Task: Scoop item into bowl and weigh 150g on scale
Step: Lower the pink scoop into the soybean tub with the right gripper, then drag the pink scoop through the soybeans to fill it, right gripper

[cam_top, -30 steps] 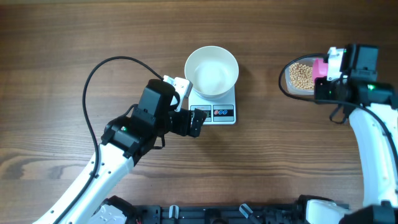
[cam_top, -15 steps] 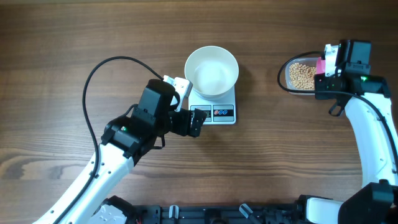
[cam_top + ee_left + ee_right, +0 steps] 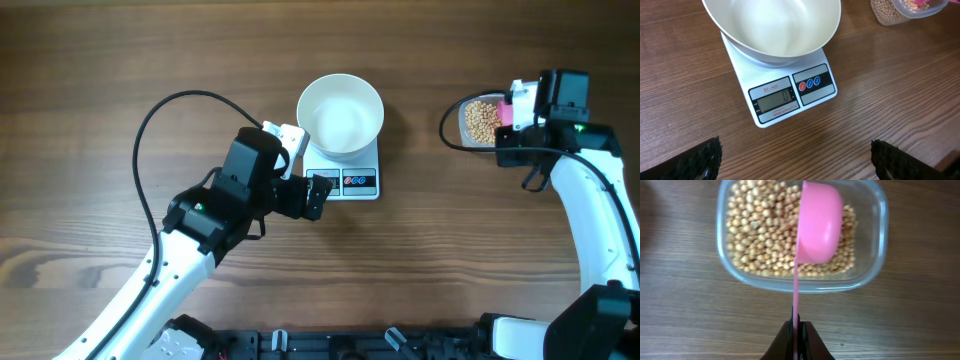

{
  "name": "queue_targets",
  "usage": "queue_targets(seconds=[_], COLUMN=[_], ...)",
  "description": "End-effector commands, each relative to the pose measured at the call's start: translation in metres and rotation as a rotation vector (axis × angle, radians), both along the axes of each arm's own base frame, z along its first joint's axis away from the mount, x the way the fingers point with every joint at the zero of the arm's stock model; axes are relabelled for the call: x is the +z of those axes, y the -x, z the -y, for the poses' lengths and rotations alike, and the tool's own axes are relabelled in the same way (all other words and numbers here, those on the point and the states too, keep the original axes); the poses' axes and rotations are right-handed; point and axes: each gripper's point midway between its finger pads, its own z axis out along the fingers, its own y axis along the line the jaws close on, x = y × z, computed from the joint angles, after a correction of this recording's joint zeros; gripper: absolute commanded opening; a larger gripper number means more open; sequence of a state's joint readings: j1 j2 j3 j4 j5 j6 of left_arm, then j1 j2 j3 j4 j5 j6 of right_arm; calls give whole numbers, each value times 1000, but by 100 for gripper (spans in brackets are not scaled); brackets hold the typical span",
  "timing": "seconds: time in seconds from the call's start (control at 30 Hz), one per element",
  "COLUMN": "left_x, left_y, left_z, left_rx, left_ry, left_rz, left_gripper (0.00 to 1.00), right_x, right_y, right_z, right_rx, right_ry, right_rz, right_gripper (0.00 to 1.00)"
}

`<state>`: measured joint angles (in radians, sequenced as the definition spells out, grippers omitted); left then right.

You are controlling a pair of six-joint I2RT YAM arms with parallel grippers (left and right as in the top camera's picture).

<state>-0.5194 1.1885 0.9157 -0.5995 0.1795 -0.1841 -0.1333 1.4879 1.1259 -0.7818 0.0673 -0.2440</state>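
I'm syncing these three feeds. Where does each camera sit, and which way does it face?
Overhead: above the table, facing straight down; left arm, right arm, the bowl on the scale, the tub of beans.
Left wrist: tilted down at the scale's display and bowl; open jaws at the bottom corners.
Right wrist: straight down on the tub; shut jaws pinch the pink scoop handle.
Shared: overhead and left wrist both show the bowl on the scale.
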Motion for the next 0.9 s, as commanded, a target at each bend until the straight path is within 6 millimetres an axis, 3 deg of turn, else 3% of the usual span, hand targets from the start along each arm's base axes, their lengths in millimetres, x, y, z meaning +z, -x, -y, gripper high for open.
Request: queue_targets(seconds=[0.0, 0.33, 0.87], left_x=[-2, -2, -2], left_y=[-1, -1, -1], left_z=[-1, -1, -1], left_rx=[-10, -10, -10], left_ry=[-21, -21, -21], left_rz=[9, 9, 9], left_gripper=[100, 100, 100], right_x=[-11, -12, -8], right_y=[6, 8, 10], right_z=[-23, -30, -18], right_rx=[5, -24, -100], right_ry=[-150, -204, -384], right_rz=[-30, -35, -3], right_gripper=[4, 4, 4])
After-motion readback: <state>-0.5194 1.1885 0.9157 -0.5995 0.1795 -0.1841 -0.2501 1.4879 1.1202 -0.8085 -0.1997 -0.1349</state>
